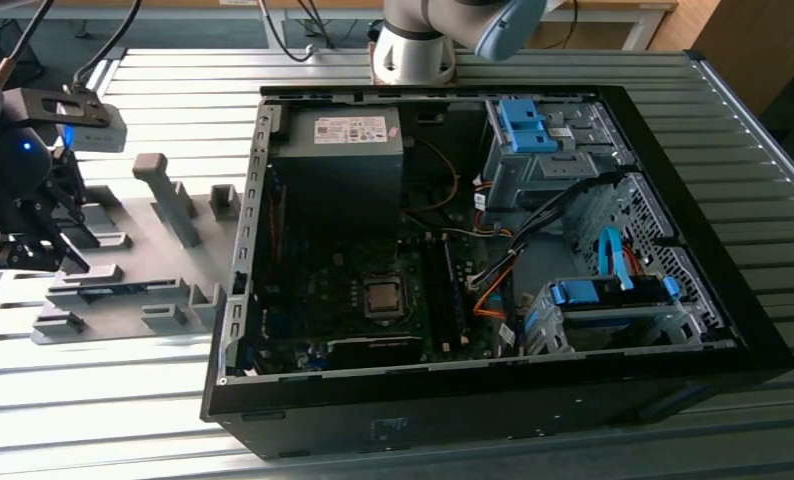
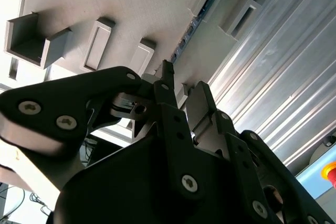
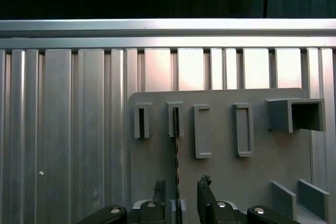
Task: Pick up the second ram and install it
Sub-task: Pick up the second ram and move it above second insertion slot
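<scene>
The second ram (image 3: 176, 166) is a thin stick seen edge-on in the first wrist view, standing in the slotted blocks of the grey fixture plate (image 3: 226, 182). Its bluish edge (image 2: 191, 27) also shows in the second wrist view, and it lies low on the plate (image 1: 110, 289) at the exterior view's left. My gripper (image 3: 181, 187) is open over the ram's near end, one black finger on each side of its line and not touching it. It also shows in the second wrist view (image 2: 184, 90) and in the exterior view (image 1: 37, 255).
An open black computer case (image 1: 717, 330) lies on the slatted aluminium table (image 1: 771, 120), with its motherboard (image 1: 370, 290) exposed. Grey upright blocks (image 1: 170, 200) stand on the fixture plate. The arm's base (image 1: 417, 50) sits behind the case. A red button (image 2: 331, 171) is nearby.
</scene>
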Robot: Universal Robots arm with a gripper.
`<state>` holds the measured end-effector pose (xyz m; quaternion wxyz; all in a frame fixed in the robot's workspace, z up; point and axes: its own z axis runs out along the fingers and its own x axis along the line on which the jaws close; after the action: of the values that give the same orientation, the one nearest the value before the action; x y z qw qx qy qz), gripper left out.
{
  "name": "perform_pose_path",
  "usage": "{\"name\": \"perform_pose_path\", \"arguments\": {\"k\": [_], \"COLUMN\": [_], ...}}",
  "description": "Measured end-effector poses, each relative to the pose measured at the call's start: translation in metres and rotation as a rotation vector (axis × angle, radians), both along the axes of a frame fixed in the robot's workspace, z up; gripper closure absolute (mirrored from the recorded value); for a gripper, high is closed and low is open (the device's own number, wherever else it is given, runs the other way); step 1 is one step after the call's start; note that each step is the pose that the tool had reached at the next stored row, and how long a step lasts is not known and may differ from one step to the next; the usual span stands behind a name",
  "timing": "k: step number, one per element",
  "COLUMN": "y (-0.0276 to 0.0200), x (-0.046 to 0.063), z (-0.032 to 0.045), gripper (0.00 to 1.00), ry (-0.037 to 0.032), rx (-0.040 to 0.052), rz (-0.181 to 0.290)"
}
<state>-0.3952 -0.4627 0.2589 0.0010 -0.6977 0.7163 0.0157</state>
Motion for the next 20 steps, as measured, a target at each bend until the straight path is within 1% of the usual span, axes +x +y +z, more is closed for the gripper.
{"name": "perform_pose_path", "arguments": {"k": [4,6,17,18,20], "y": [0.0000,0.0000,0.0000,0.0000,0.0000], "x": [0.000,0.000,0.000,-0.001,-0.001], "z": [-0.0001,-0.0013,-0.0209,-0.0221,-0.0221], "gripper": [0.63,0.63,0.63,0.63,0.63], "ry": [-0.0001,-0.0004,-0.0001,-0.0001,0.0000], "rx": [0.0001,0.0003,0.0002,0.0002,0.0004], "rz": [0.000,0.000,0.000,0.000,0.000]}}
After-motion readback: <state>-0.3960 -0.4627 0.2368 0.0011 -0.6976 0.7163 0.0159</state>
